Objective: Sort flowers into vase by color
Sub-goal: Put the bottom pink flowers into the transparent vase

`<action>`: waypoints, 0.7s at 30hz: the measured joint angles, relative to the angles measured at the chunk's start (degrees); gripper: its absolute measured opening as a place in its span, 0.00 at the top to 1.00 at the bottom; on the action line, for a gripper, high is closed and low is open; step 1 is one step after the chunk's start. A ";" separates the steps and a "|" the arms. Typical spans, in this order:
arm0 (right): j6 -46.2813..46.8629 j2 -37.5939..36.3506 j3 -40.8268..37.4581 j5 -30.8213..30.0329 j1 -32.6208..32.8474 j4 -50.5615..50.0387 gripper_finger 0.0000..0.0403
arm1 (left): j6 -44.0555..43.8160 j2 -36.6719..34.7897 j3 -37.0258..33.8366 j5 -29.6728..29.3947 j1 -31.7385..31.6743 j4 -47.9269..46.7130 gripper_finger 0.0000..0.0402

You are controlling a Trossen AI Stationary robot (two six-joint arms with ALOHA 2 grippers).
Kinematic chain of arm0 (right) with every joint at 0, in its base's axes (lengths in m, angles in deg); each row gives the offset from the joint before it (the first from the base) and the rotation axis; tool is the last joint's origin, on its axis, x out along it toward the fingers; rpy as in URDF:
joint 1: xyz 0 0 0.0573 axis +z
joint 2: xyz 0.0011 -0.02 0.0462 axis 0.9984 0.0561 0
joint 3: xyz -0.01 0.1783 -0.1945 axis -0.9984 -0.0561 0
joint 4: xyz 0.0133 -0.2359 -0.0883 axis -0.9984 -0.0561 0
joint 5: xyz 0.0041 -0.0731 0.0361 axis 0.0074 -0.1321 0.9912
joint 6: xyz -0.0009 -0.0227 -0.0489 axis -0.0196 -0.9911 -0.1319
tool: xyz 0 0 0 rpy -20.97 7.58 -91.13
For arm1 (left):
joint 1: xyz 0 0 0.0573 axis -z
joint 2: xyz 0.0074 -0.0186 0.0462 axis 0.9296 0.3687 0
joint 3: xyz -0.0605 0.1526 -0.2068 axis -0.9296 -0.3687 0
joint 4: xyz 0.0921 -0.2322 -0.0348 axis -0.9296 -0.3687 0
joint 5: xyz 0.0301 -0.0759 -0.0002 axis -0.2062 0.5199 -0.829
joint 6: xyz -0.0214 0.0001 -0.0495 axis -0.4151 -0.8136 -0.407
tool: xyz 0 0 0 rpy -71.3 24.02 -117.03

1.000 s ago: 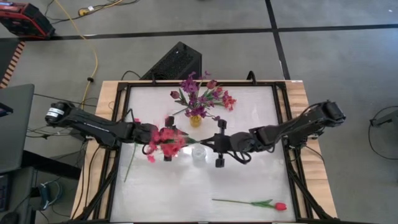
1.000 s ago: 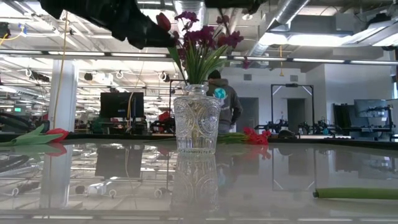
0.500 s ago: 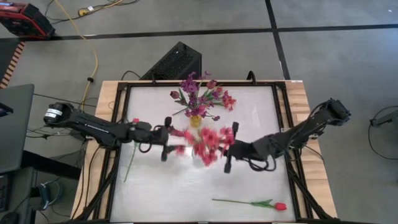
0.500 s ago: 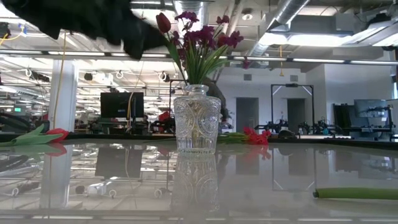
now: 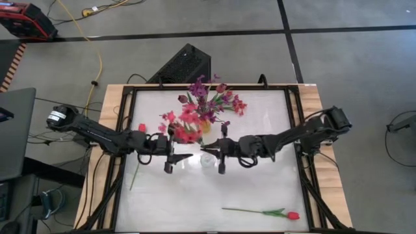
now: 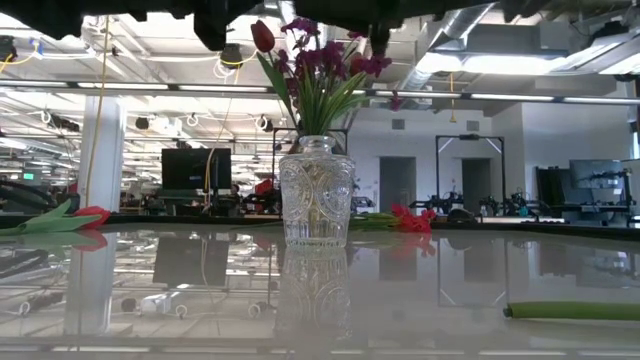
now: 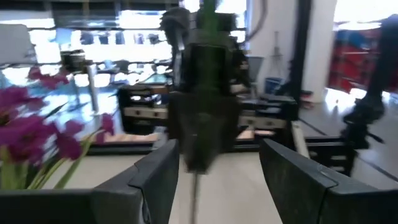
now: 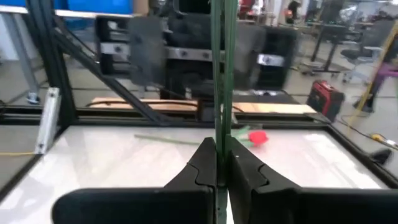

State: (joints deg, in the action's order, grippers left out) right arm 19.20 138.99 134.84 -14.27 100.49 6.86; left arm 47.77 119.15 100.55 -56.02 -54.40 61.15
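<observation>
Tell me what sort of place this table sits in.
Probably a robotics lab or workshop: open ceiling ducts, a monitor on a far bench, and more black frames in the hall behind the vase.

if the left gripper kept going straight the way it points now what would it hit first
Most likely the right gripper facing it, shut on the green stem of the red-pink spray. The left gripper, jaws open, points across the table at it, and the left wrist view shows that gripper dead ahead. Depth is hard to judge.

Both arms reach toward the table's middle — the left gripper (image 5: 177, 156) with fingers spread wide, the right gripper (image 5: 209, 151) pinched shut on a green stem (image 8: 222, 93).
</observation>
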 joint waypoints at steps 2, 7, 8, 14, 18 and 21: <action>0.61 1.49 0.91 0.91 -0.41 0.16 0.91 | -0.67 0.00 0.00 -0.69 -0.38 -0.18 0.47; 0.85 4.36 2.90 1.56 -1.20 -0.02 0.91 | -2.44 0.00 0.02 1.91 -1.02 0.77 0.47; 0.88 4.60 3.33 2.03 -1.37 -0.02 0.91 | -2.51 0.00 0.02 1.47 -1.09 0.58 0.47; 1.40 7.60 6.19 2.29 -1.85 -0.13 0.91 | -2.17 0.00 0.02 0.68 -1.10 0.71 0.47; 1.41 8.61 7.33 2.39 -1.92 -0.18 0.91 | -2.03 0.00 0.02 0.06 -1.17 0.49 0.47; 1.41 8.90 7.88 2.37 -1.94 -0.31 0.91 | -2.01 0.00 0.02 0.05 -1.15 0.30 0.49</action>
State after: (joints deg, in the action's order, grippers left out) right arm 20.61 147.89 142.72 -11.90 98.56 6.55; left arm 45.76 119.15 100.57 -55.98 -55.55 61.44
